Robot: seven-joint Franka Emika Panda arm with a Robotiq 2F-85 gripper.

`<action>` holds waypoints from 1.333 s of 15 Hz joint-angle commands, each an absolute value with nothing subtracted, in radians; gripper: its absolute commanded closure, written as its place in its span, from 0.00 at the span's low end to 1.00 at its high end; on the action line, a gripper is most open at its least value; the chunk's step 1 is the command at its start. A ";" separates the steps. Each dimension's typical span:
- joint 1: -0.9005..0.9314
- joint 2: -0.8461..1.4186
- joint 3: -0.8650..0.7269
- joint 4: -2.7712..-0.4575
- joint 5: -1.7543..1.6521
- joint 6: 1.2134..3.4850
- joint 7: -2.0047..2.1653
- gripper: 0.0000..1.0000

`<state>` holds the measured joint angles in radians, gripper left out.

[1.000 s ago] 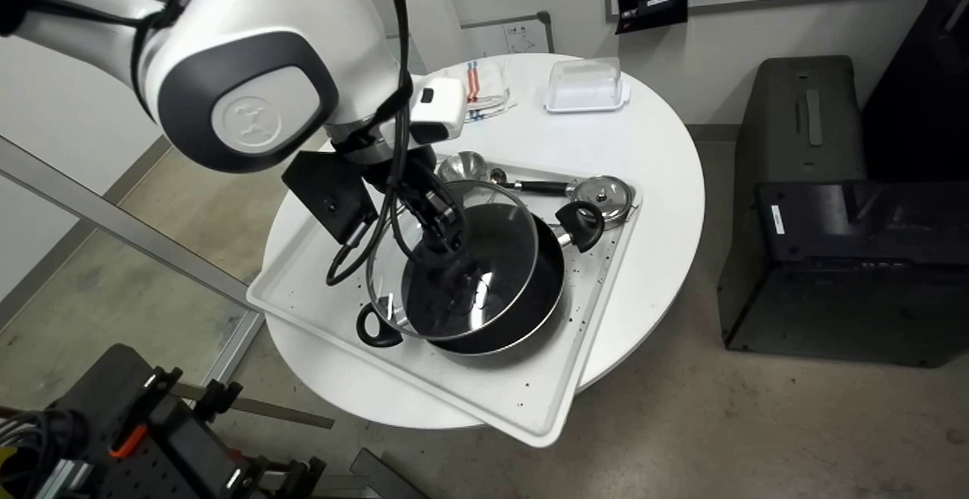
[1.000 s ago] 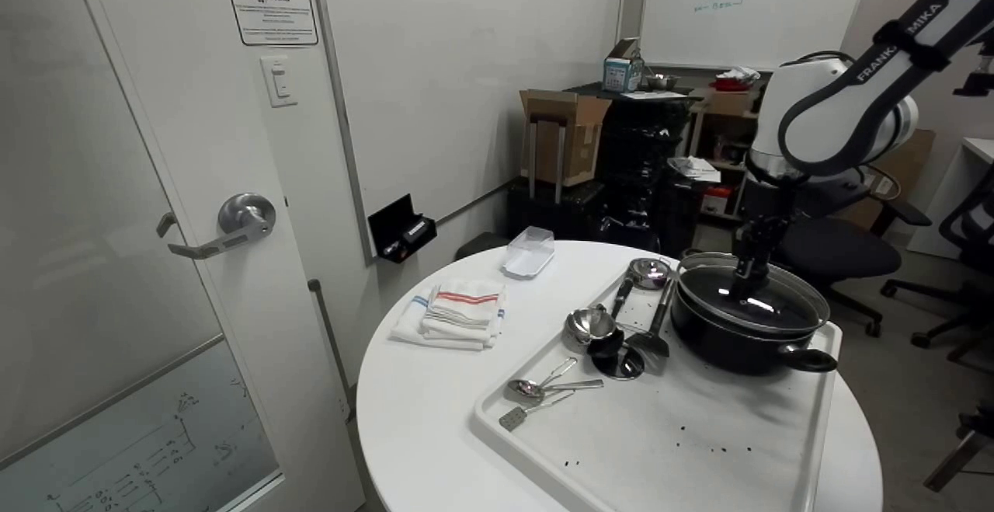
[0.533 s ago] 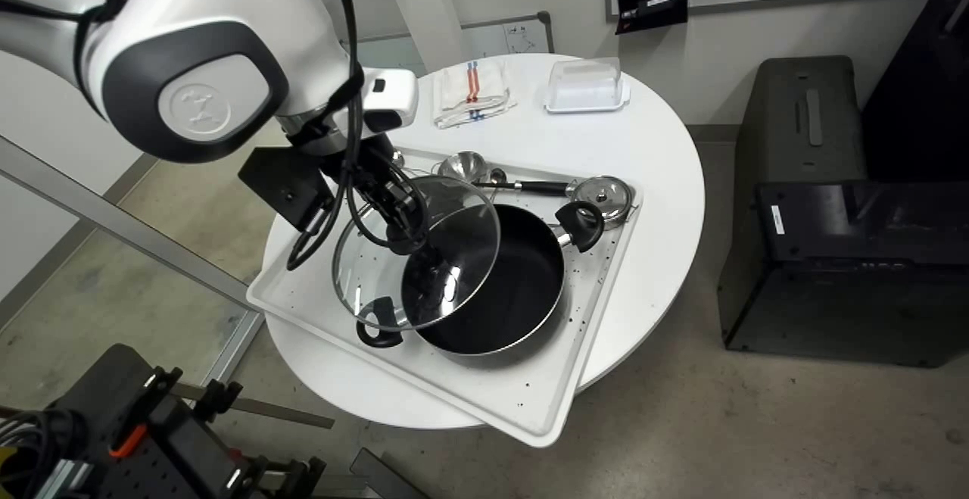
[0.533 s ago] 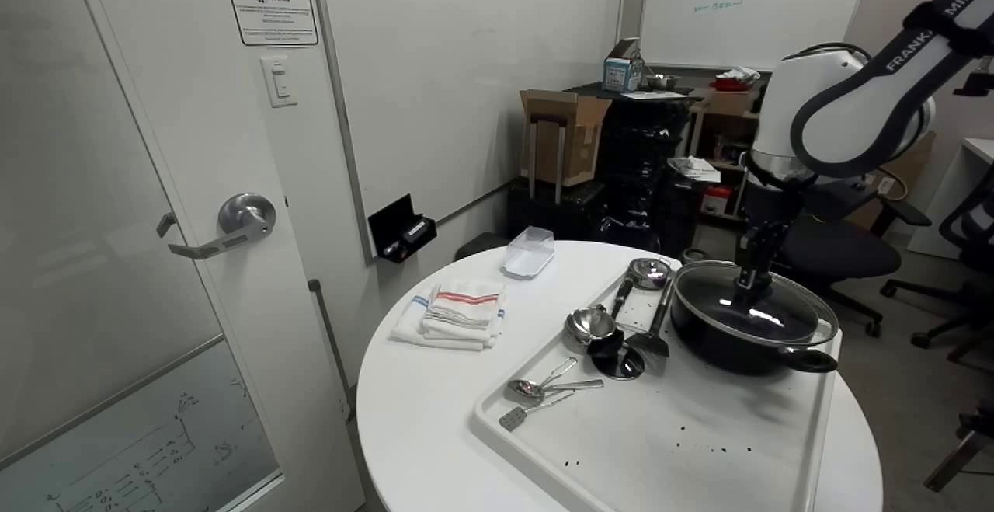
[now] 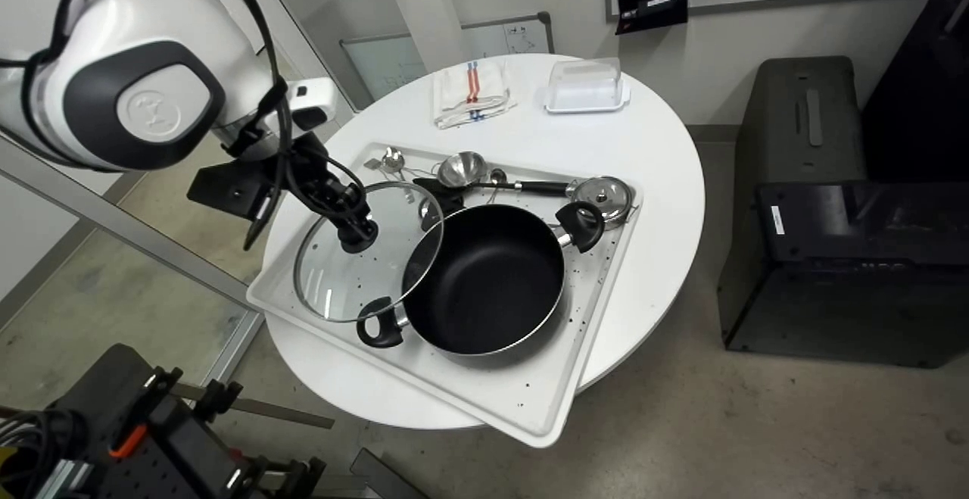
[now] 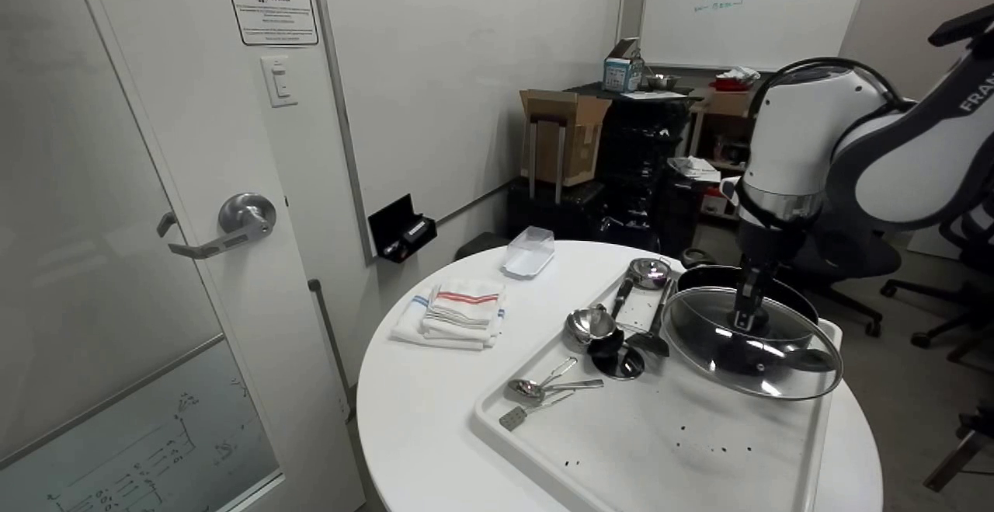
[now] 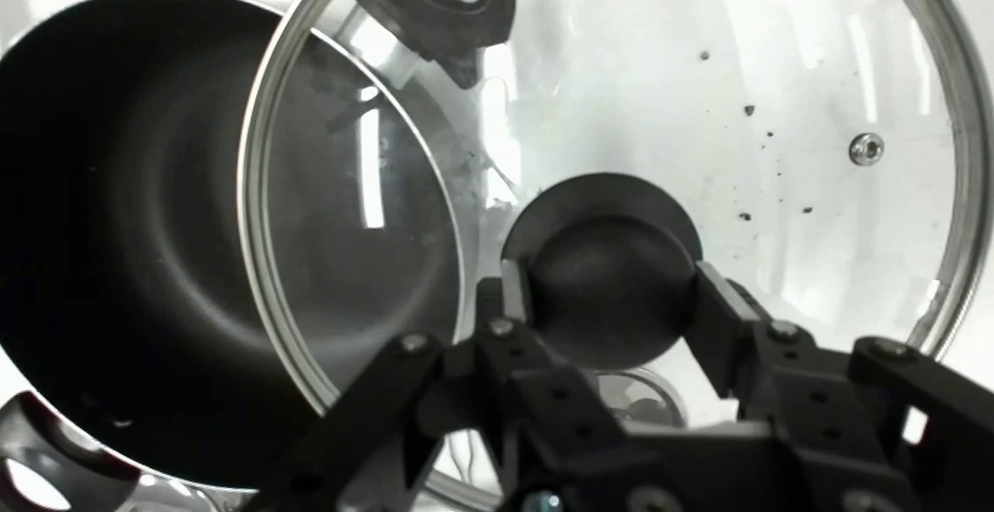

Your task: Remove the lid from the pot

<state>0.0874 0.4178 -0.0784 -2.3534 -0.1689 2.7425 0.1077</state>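
Since the earlier frame, lid (image 5: 390, 268) and claw (image 7: 613, 292) have shifted farther off the pot (image 5: 492, 287); the claw pinches the lid's knob (image 7: 609, 329) above the tray (image 5: 522, 393). Beyond the folded towels (image 6: 458, 314) and clear box (image 6: 530, 253) on our round white worktop (image 6: 423, 411), we see a whiteboard (image 6: 474, 92).

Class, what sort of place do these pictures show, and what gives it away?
Probably a robotics lab or research office rather than a home kitchen, despite the black pot: there is a Franka robot arm, a whiteboard with handwriting, and a posted sign headed "Mila".
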 commanded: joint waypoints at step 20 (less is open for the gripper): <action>0.357 0.638 -0.098 -2.260 -0.285 2.770 0.369 0.74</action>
<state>0.3905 0.5921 -0.1225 -2.3185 -0.3412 2.7660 0.4067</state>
